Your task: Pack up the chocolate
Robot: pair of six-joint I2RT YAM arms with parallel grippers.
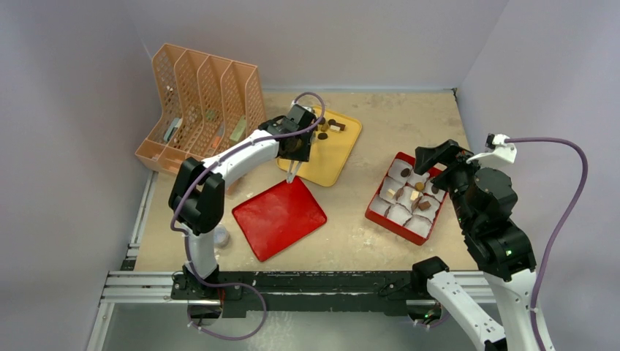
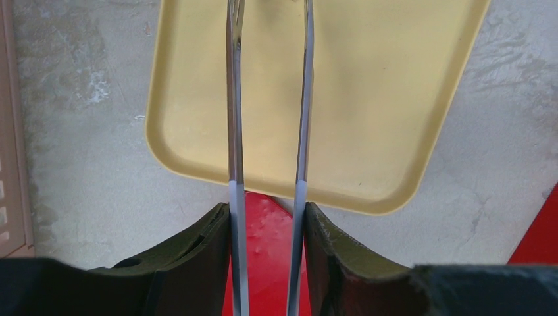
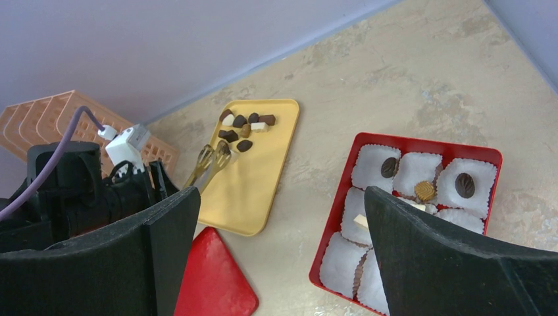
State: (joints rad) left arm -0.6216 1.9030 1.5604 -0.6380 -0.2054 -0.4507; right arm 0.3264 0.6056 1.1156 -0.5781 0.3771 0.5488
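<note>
Packing looks partly done; some chocolate lies clustered at the far end of the yellow tray, while a few pieces sit in paper cups of the red box toward the table's right edge, several cups bare; the left gripper clamps the tongs, their tips cut off or too small to show any load; the right gripper gapes wide and empty above the box.

Two robot arms: the left arm and right arm are each built from smooth white links joined by chunky black joint housings. A lilac cable loops along each, meeting a small white connector block at the right wrist. The right gripper has broad, matte-black fingers.
</note>
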